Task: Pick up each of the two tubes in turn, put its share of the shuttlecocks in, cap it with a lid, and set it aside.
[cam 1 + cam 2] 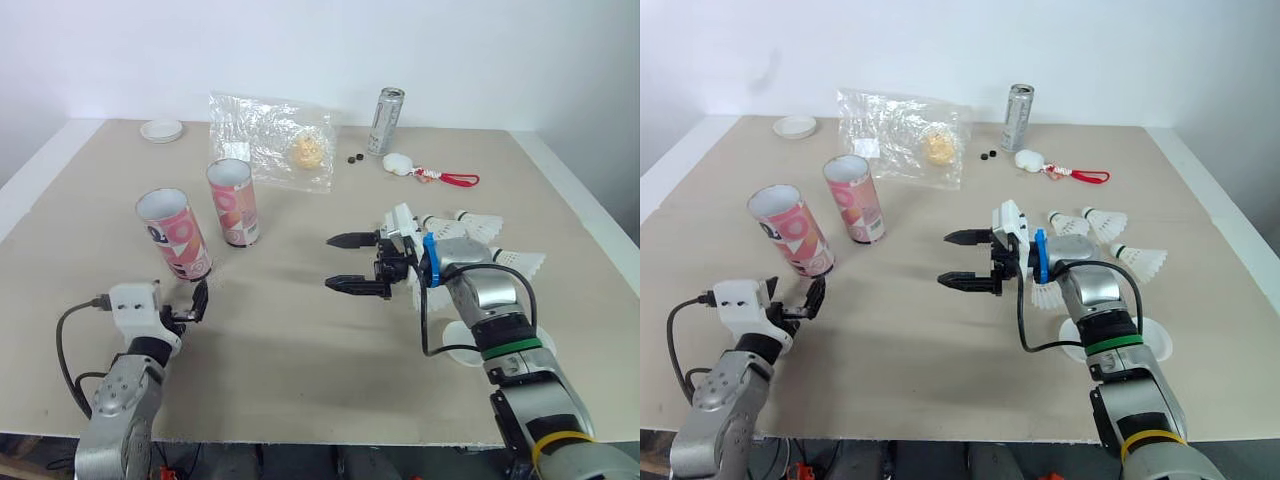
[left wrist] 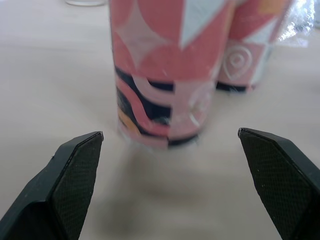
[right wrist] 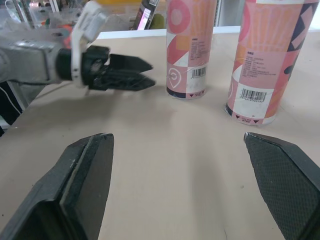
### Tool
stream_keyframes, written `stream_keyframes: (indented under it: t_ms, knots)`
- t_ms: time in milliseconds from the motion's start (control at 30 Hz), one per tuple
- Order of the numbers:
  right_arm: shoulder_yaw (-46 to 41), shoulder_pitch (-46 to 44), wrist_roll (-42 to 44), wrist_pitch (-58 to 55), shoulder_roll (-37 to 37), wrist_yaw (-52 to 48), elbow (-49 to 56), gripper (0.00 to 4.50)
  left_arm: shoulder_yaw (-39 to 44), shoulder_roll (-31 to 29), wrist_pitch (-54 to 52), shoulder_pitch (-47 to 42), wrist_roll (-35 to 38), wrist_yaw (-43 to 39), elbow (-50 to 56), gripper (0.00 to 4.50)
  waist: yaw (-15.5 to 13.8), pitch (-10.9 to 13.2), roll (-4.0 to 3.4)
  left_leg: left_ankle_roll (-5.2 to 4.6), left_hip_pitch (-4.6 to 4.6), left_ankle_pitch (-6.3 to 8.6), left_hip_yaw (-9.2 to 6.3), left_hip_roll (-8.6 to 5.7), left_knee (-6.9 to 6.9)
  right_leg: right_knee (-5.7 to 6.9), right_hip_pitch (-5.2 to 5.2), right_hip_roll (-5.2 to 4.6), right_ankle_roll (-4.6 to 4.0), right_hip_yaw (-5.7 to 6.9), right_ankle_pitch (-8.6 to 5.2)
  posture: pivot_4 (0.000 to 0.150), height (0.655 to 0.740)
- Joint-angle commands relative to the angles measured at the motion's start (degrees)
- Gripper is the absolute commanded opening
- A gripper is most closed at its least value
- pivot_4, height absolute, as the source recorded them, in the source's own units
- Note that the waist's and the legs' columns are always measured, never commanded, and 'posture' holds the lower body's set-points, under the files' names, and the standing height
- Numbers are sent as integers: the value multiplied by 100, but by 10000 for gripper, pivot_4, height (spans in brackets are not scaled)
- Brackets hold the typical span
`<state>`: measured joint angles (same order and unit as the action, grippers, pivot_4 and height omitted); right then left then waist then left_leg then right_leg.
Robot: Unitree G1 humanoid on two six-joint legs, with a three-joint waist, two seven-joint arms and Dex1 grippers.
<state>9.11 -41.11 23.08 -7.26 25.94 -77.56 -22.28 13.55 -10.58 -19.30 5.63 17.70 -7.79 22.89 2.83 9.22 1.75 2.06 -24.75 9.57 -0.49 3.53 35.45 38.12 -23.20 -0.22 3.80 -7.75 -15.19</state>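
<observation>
- Your two tubes stand open-topped on the desk, left of centre: the nearer tube (image 1: 175,233) lower left, the farther tube (image 1: 233,202) just beside it, up and right.
- Your left gripper (image 1: 193,305) sits just below the nearer tube, fingers released and empty.
- Your right gripper (image 1: 332,263) is mid-frame, fingers spread wide, holding nothing.
- Shuttlecocks (image 1: 478,226) lie at the right and a white lid (image 1: 161,130) at the upper left.
</observation>
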Motion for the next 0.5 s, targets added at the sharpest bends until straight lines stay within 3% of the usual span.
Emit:
stream_keyframes:
  t_ms: [33,500]
  knots:
    - [-147,-148,-32,118,-51,-42,33,44663,96,-204,25,-391,-11,-106,-360,45000,-1,0,0,0,0,0,0,0,-1,0,0,0,11,0,6,1500,7400]
    - [-209,-150,-111,82,-41,63,143,44663,-214,-742,517,-1729,-388,-752,-2385,45000,-7,0,-1,1,-3,0,-6,1,-6,1,-1,6,14,3,8,1500,7400]
